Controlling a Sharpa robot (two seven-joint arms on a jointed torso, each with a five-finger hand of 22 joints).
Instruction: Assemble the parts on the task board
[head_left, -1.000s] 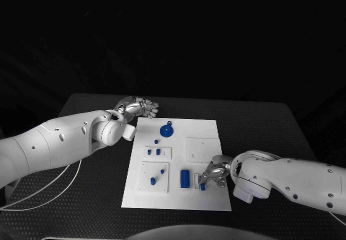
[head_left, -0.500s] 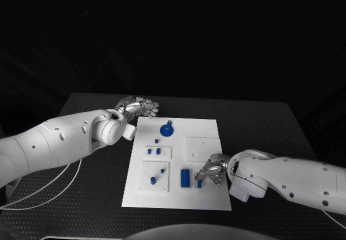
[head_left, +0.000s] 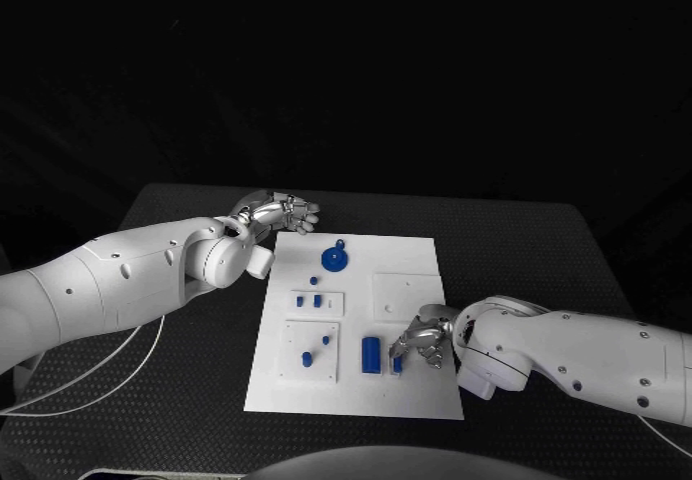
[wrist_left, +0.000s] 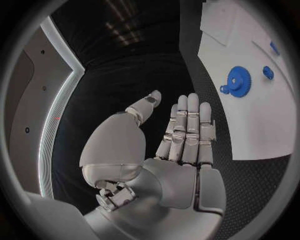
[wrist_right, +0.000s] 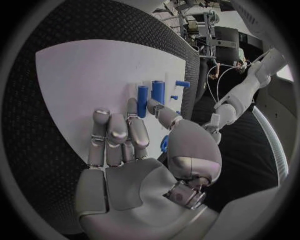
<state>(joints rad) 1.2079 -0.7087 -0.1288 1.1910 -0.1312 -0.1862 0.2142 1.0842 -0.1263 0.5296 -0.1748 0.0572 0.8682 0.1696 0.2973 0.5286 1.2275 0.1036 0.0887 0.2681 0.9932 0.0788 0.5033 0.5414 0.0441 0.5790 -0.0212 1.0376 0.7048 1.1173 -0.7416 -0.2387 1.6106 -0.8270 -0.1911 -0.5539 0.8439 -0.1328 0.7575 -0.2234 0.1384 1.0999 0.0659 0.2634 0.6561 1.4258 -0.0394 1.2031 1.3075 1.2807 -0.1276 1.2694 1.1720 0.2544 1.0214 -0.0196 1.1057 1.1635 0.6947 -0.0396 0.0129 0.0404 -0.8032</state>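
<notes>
Head view: task board (head_left: 411, 400) at tabletop (head_left: 534, 240) centre, blue parts on it. Right hand (head_left: 423, 345) over board's near right area, fingertips just beside small blue part (head_left: 398, 365); blue cylinder (head_left: 371, 353) just left of that. Whether hand pinches anything, cannot tell. Blue gear (head_left: 333, 261) near board's far edge. Left hand (head_left: 277, 213) off board's far left corner, above black tabletop, fingers straight and together, holding nothing. Surroundings dark.

Blue parts (head_left: 371, 354) stand on the white task board (head_left: 411, 262), on a black, finely dimpled table (head_left: 512, 240).
</notes>
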